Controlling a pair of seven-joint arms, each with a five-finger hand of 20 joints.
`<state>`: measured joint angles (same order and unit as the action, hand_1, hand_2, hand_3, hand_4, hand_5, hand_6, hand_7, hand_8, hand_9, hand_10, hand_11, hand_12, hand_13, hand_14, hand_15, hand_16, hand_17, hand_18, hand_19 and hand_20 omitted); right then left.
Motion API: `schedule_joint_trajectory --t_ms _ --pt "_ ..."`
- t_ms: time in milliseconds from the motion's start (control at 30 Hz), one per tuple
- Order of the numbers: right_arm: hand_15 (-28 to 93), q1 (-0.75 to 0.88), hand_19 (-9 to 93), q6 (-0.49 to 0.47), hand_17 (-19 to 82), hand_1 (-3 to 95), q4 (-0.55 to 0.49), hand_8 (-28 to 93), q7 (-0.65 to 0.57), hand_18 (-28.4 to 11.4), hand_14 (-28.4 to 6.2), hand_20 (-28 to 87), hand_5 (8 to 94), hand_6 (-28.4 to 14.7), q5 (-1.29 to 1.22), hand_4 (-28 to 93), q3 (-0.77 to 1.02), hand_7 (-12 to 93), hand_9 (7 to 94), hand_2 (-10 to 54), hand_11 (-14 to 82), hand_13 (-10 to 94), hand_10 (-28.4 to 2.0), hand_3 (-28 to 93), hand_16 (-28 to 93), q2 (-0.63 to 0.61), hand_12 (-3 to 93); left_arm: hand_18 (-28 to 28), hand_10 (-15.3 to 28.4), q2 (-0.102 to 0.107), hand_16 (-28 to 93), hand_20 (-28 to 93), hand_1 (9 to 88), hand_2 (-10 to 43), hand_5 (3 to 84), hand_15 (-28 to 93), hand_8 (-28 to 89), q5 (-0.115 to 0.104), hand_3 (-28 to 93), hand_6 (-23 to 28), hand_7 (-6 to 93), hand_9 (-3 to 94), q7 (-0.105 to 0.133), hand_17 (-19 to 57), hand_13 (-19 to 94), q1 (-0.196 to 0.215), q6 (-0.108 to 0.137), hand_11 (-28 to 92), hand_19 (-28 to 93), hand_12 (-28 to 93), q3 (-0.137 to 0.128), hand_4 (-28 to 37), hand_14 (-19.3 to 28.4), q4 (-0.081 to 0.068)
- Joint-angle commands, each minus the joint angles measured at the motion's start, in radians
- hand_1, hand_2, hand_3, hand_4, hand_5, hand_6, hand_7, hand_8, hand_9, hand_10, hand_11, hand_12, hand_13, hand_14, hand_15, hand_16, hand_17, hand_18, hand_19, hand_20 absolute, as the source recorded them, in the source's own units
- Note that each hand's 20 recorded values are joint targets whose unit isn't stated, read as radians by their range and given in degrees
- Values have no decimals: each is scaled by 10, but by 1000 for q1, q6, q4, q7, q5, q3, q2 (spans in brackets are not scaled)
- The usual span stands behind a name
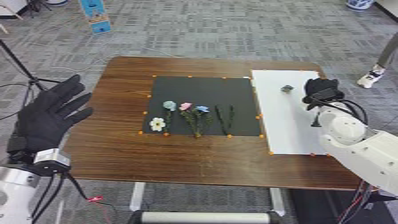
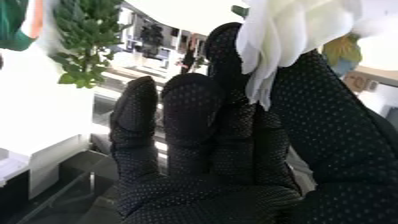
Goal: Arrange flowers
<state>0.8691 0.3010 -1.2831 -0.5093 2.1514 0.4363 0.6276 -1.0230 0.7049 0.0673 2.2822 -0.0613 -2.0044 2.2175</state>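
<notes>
My left hand (image 1: 51,115) is raised at the table's left side with its fingers straight. Over the right part of the white sheet (image 1: 275,117) is my right hand (image 1: 323,94). In the right wrist view, the thumb and a finger of the right hand (image 2: 195,130) pinch a white flower (image 2: 293,32) by its petals. On the black mat (image 1: 191,87) lie a white flower (image 1: 157,124), a pale blue one (image 1: 169,105), a pink one (image 1: 185,106), a blue one (image 1: 202,109) and dark green stems (image 1: 221,120). A small grey-green piece (image 1: 287,88) rests on the white sheet.
Small orange marks edge the mat and the sheet on the brown table (image 1: 169,160). Under my right forearm, a small dark thing (image 1: 316,121) is partly hidden. A black stand (image 1: 34,77) is on the floor beyond the left edge.
</notes>
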Motion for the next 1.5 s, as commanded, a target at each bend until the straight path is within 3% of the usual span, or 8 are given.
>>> schedule_joint_trajectory --t_ms 33,267,733,1067,1500 --pt "691 -14 763 105 259 499 -123 4 -46 -188 -44 540 693 37 173 -283 35 504 826 -95 270 659 -33 816 438 -1 543 223 103 -7 40 69 200 -57 253 158 -93 -2 676 28 172 205 -1 -128 178 9 1 166 396 150 -7 -283 129 9" --pt "699 -65 763 178 258 496 -235 5 35 -189 -48 543 692 35 114 -283 22 510 823 -95 273 652 -34 824 444 54 549 223 103 -3 40 68 200 -57 253 158 -93 -3 677 28 173 205 0 -128 178 -6 0 165 396 150 1 -283 129 4" --pt "701 -151 765 119 260 506 -140 -18 153 -188 -45 544 696 39 17 -283 -79 510 827 -95 269 655 -35 802 434 246 525 223 103 -2 41 69 199 -59 253 157 -93 -3 679 28 170 205 -5 -128 178 -14 -1 165 396 150 9 -283 128 1" --pt "696 -138 766 49 261 509 -162 -24 202 -187 -42 543 698 43 -21 -283 -124 509 834 -95 249 660 -34 795 434 246 514 223 102 3 40 68 199 -58 253 156 -92 -4 675 28 170 205 -10 -128 179 -22 -11 164 395 151 12 -283 128 -5" --pt "692 -122 766 43 262 509 -111 -28 193 -187 -39 542 698 46 -30 -283 -144 504 840 -95 231 663 -32 791 433 307 507 223 103 13 40 68 200 -57 253 158 -93 -6 674 28 171 207 -14 -128 179 -33 -19 165 396 150 21 -283 128 -13"
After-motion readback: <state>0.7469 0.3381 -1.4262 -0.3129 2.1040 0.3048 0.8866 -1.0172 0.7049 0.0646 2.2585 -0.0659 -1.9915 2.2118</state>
